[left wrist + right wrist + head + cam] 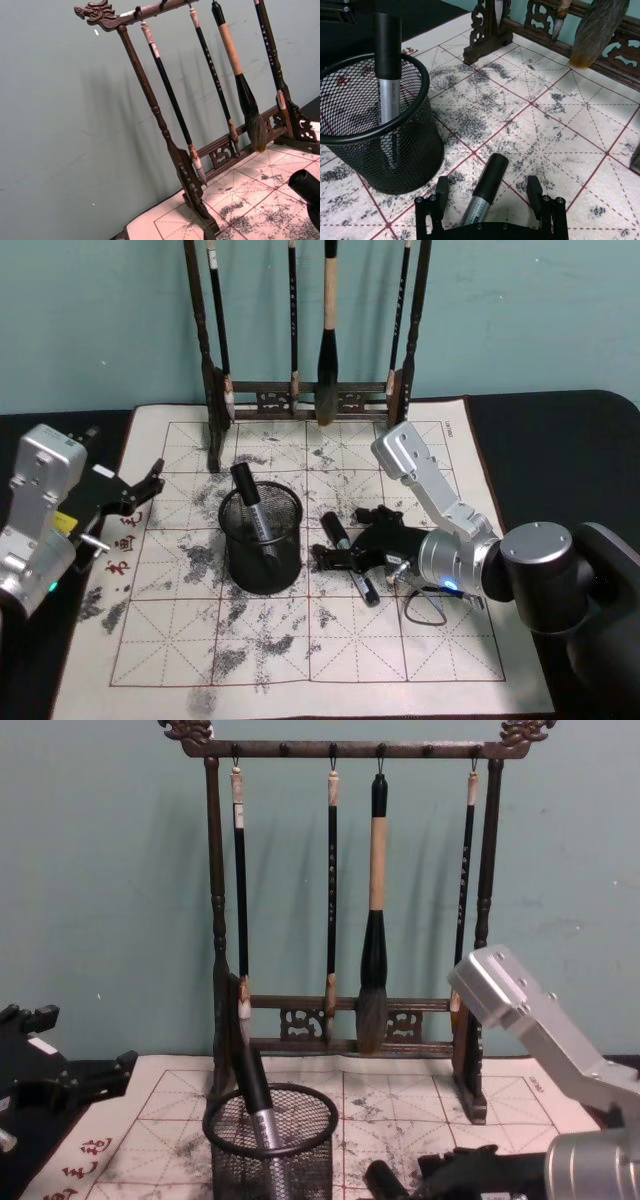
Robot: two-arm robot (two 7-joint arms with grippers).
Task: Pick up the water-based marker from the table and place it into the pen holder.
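Note:
A black and silver water-based marker lies on the ink-stained mat, right of the black mesh pen holder. My right gripper is down over it, open, with one finger on each side of the barrel; the fingers stand clear of it. A second marker leans inside the pen holder, its cap above the rim. My left gripper hovers open at the mat's left edge, holding nothing.
A tall dark wooden brush rack with several hanging brushes stands at the back of the mat. The gridded paper mat has bare room in front. Black table surface lies on both sides.

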